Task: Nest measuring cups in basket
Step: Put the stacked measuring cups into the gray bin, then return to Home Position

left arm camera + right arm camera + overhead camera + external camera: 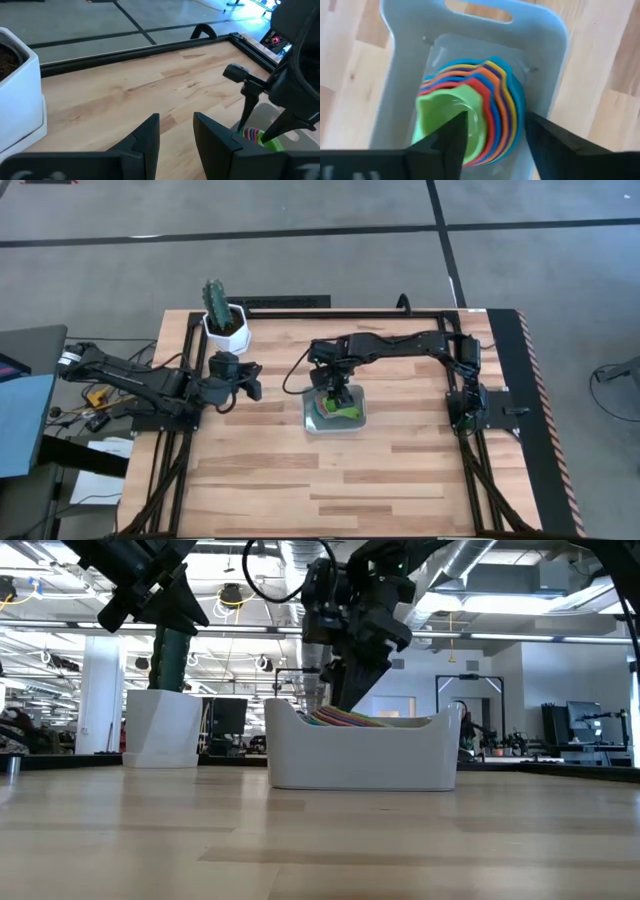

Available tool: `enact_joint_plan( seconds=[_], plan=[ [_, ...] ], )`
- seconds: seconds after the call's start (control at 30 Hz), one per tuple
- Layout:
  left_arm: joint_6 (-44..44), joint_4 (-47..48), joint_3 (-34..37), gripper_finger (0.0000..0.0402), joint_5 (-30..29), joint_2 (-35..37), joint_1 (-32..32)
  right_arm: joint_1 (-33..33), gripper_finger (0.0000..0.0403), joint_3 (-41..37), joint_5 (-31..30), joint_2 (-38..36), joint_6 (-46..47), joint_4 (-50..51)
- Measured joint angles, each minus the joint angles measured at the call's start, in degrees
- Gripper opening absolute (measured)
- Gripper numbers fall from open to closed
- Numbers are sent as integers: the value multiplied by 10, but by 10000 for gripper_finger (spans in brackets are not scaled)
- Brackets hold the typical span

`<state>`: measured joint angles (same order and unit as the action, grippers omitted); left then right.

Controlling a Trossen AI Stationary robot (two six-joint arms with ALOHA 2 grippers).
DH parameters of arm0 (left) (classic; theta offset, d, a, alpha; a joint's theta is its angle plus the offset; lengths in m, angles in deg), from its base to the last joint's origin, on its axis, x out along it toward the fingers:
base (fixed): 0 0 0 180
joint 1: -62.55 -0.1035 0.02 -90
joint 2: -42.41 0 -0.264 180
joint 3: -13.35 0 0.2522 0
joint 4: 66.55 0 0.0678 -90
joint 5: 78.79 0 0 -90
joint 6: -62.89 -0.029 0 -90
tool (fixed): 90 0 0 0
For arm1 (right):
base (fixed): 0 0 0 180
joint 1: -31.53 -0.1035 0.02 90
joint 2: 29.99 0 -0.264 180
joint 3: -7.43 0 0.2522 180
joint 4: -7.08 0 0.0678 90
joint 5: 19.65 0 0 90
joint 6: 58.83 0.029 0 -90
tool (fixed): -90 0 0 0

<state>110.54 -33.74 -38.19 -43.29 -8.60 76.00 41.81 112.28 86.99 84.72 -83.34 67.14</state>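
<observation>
The measuring cups sit nested in one stack inside the pale basket: green innermost, then red, blue, orange, purple, yellow and teal outermost. In the high view the basket stands at the table's middle, with the green cup on top. My right gripper is open and points down into the basket. One finger is over the green cup's hollow, the other is outside the teal rim. My left gripper is open and empty, hovering left of the basket near the cactus pot. My right gripper comes at the cup stack from above, with its fingers either side of the stack's wall. I cannot tell whether either finger touches a cup.
A white hexagonal pot with a cactus stands near the far left corner, close behind my left gripper. A black frame runs along the table's far and side edges. Bare wood lies between the basket and the near edge.
</observation>
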Motion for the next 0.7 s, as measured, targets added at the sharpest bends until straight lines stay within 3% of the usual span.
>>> enact_joint_plan(
  seconds=[0.2,0.5,0.7],
  plan=[
    [-30,-1,0,106,2,14,-1,4,253,0,0,-31,46,-2],
    [-134,-10,0,106,48,88,-43,19,251,0,0,-123,172,-15],
    [-260,-79,0,106,121,106,-81,22,232,-23,-2,-205,329,-143]
  ],
)
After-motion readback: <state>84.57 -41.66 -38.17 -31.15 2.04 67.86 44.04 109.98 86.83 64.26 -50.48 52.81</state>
